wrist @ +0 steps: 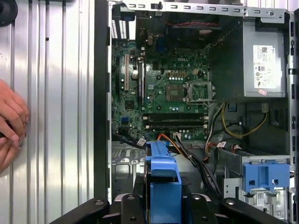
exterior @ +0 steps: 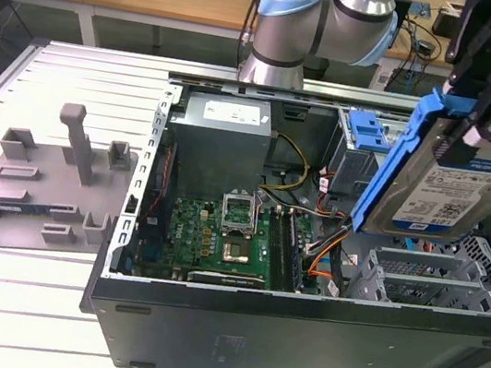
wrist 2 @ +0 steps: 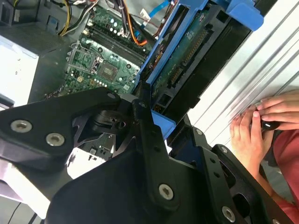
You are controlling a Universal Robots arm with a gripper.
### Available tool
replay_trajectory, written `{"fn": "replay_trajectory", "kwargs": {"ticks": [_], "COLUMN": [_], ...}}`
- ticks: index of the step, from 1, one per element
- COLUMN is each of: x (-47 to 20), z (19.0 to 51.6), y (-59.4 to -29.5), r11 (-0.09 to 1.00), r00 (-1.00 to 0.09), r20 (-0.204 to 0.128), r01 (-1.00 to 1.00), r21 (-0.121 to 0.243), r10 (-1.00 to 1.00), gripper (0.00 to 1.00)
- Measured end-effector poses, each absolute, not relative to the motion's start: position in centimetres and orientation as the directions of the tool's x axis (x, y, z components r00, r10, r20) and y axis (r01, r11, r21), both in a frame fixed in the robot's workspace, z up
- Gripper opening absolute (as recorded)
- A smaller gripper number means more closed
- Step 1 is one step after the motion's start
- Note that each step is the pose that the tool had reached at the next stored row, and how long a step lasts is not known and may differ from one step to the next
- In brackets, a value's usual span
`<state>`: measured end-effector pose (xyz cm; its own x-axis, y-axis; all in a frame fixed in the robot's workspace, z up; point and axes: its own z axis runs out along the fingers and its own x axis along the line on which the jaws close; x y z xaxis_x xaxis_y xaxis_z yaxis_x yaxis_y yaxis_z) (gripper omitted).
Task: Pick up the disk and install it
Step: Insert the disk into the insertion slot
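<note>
Disk (exterior: 454, 194) is up in the air, not in the machine. In the exterior view it hangs from the gripper (exterior: 486, 110) above the end of the open computer case (exterior: 295, 341) on the exterior view's right. The black fingers are clamped on its upper part. It is tilted steeply, label face out, with the blue bracket edge running down towards the cables. Its lower end is close to the metal drive cage (exterior: 427, 278) but apart from it, I'd judge. The blue latch (exterior: 366, 128) stands just beyond it.

In the second wrist view the disk (wrist 2: 191, 60) reaches straight away from the gripper (wrist 2: 161, 116), long axis in line with the fingers, the motherboard (wrist 2: 103, 65) to one side beneath it. A person's hands (wrist 2: 261, 126) rest on the ribbed table beside the case.

In the first wrist view the bracket end of the disk (wrist: 163, 182) points out from the gripper (wrist: 163, 210) over the case floor. The motherboard (wrist: 168, 88) and the grey power-supply box (wrist: 261, 60) lie farther on. So the seat looks to lie off to the side of the disk, and carrying it over there before lowering it is what matters.
</note>
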<state>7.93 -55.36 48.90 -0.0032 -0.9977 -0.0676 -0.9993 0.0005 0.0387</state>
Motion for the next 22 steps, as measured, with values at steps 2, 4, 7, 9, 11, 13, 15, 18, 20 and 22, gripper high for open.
{"fn": "replay_trajectory", "kwargs": {"ticks": [2, 4, 7, 9, 11, 13, 15, 18, 20, 22], "x": [8.7, 9.2, 10.1, 10.7, 11.2, 11.6, 11.8, 11.8, 11.8, 11.8], "z": [48.9, 48.9, 48.9, 48.9, 48.9, 48.8, 48.8, 48.8, 48.7, 48.7], "y": [-55.4, -55.5, -55.6, -55.7, -55.7, -55.8, -55.8, -55.8, -55.8, -55.8], "r11": [0.0, 0.001, 0.001, 0.001, 0.001, 0.001, 0.001, 0.001, 0.001, 0.001], "r00": [-0.003, -0.003, -0.003, -0.003, -0.003, -0.003, -0.004, -0.004, -0.004, -0.004], "r20": [-0.068, -0.068, -0.069, -0.069, -0.07, -0.07, -0.07, -0.07, -0.07, -0.07], "r01": [-0.999, -0.999, -0.999, -0.999, -0.999, -0.999, -0.999, -0.999, -0.999, -0.999], "r21": [0.039, 0.039, 0.039, 0.04, 0.04, 0.04, 0.04, 0.04, 0.04, 0.04], "r10": [-0.998, -0.998, -0.998, -0.998, -0.998, -0.998, -0.998, -0.998, -0.998, -0.998], "gripper": [0.37, 0.37, 0.37, 0.37, 0.37, 0.37, 0.37, 0.37, 0.37, 0.37]}}
